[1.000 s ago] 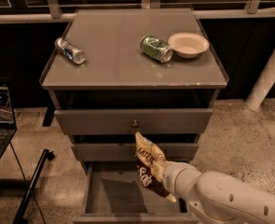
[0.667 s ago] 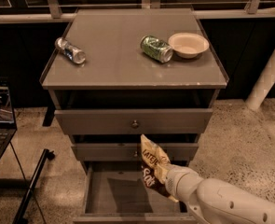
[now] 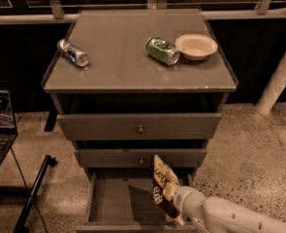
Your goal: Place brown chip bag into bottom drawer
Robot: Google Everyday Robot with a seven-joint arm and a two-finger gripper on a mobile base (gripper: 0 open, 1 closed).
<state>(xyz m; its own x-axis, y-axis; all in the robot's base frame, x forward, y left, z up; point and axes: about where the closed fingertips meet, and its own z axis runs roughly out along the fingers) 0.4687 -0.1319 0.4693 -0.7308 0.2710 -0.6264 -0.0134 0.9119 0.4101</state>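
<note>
Lower centre of frame: gripper (image 3: 176,208) clamps the middle of the brown chip bag (image 3: 163,188), which stands upright. The bag sits over the right half of the open bottom drawer (image 3: 114,199).

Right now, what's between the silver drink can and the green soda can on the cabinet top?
Nothing: camera view shows bare cabinet top between silver drink can and green soda can. Gripper holds the brown chip bag over the bottom drawer.
</note>
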